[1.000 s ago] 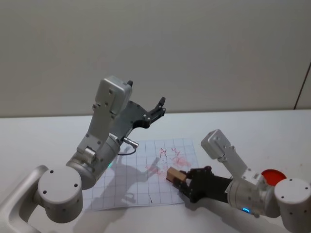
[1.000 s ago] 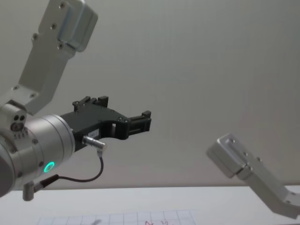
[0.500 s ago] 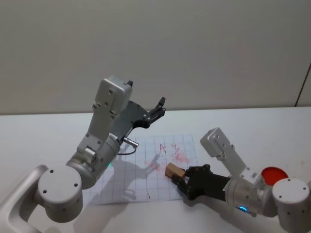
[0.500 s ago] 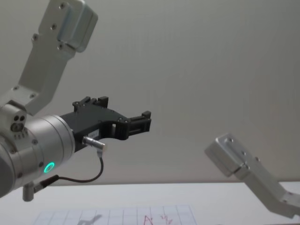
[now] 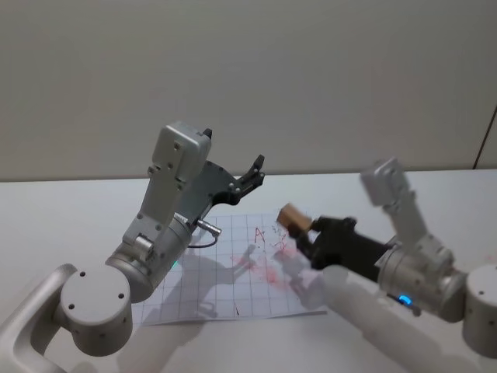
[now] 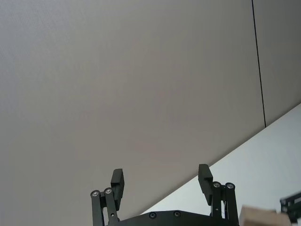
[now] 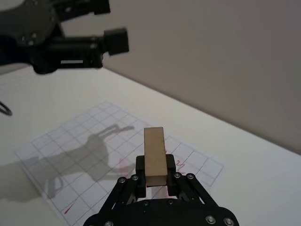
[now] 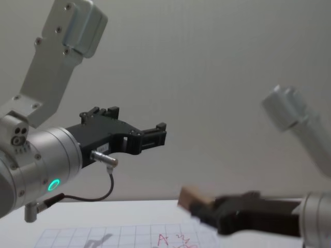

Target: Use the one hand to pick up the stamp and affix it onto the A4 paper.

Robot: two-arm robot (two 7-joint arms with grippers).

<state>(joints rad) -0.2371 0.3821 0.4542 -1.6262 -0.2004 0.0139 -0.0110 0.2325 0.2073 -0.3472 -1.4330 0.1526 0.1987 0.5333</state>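
Clamping the stamp (image 5: 293, 217) between the two black fingers of the right pincer (image 5: 300, 231), with the wooden block sticking out past the fingertips and one long flat face turned up. Holds it in the air, off the tabletop (image 5: 70, 210), over the 2 o'clock corner of the A4 paper (image 5: 225, 287), close to the red scribbles. Reaches in from 3 o'clock, pointing toward 9 to 10 o'clock. Throws a soft shadow onto the blue grid just below.

Lies flat on the tabletop, that sheet, with red marks gathered toward its 1 to 2 o'clock part and one small red dash near the 6 o'clock edge.

Hangs high at the 12 o'clock edge of the sheet, the left pincer (image 5: 256, 172), fingers spread apart and gripping nothing, aimed toward 1 o'clock at the grey wall (image 5: 311, 78). Glows green at a small light (image 8: 53, 184) on that arm's silver wrist, beside a thin black cable (image 8: 98, 196) looping down. Keeps well apart from the stamp.
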